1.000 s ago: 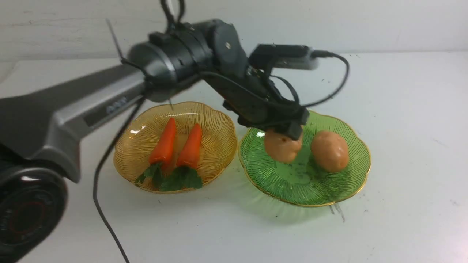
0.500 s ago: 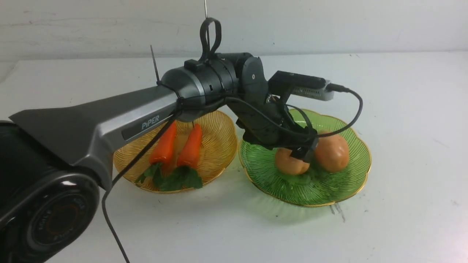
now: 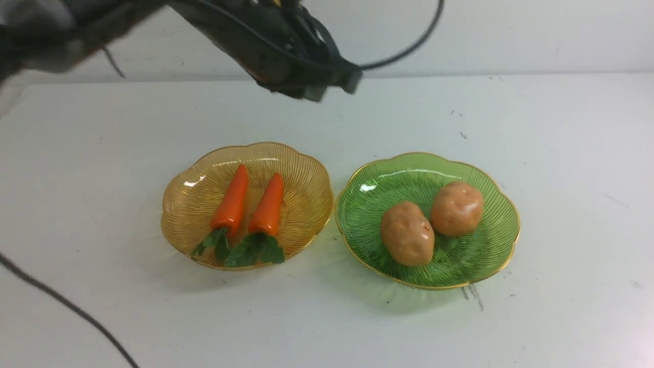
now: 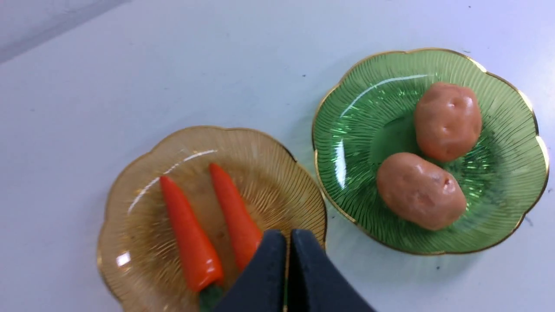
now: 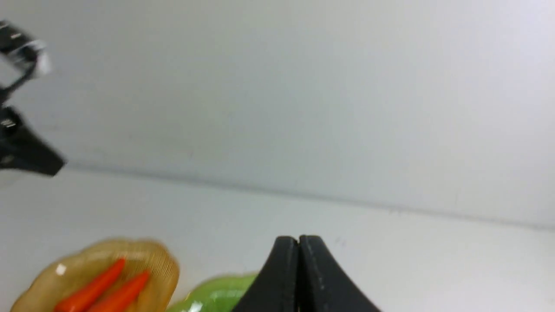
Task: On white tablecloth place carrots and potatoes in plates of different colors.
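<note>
Front view: scuffed, speckled white tablecloth (image 3: 562,153), plain pale wall (image 3: 511,36) behind.

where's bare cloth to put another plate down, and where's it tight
Bare tablecloth lies right of the green plate, left of the amber plate, and in front of both, apart from a cable at near left. Behind them is bare too, under the hovering left tool. Tight: the narrow gap between the plates, and the plates themselves, holding carrots and potatoes.

the amber plate (image 3: 194,204) and green plate (image 3: 388,179) beside it look like translucent ribbed plastic, gold-rimmed; carrots (image 3: 232,197) smooth, glossy; potatoes (image 3: 407,233) glossy, dimpled; white tablecloth (image 3: 562,153) matt, scuffed.
</note>
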Controlling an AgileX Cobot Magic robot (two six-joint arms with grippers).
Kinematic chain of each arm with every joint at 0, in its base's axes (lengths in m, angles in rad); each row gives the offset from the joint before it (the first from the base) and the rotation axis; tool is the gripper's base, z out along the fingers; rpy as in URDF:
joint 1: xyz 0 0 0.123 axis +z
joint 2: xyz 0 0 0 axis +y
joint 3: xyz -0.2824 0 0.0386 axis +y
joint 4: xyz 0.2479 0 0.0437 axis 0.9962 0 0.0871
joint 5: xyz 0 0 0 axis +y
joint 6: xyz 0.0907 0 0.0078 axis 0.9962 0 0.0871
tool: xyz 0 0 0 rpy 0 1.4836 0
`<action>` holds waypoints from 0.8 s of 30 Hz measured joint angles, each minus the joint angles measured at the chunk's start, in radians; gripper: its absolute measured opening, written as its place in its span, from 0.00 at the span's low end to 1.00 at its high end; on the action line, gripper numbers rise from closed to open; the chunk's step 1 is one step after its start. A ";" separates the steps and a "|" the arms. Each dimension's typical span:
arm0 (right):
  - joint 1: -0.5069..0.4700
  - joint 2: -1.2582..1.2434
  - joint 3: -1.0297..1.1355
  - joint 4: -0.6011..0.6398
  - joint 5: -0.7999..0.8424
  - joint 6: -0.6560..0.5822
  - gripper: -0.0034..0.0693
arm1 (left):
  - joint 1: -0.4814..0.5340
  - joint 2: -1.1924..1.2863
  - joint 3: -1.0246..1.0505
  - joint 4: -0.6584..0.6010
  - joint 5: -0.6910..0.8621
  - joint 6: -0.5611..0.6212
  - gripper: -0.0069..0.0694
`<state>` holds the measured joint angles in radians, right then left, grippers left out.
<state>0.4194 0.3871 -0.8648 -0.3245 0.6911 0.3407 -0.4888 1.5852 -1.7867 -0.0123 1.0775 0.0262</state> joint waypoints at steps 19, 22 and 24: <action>-0.003 -0.211 0.334 -0.550 -0.606 0.428 0.03 | 0.000 -1.048 0.928 0.081 -0.271 -0.124 0.09; -0.003 -0.211 0.334 -0.585 -0.615 0.428 0.03 | 0.000 -1.200 1.073 0.085 -0.377 -0.171 0.09; -0.003 -0.211 0.334 -0.603 -0.617 0.428 0.03 | 0.000 -1.271 1.133 0.087 -0.421 -0.195 0.09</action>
<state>0.4164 0.1766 -0.5312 -0.9280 0.0740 0.7690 -0.4888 0.3141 -0.6538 0.0748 0.6561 -0.1689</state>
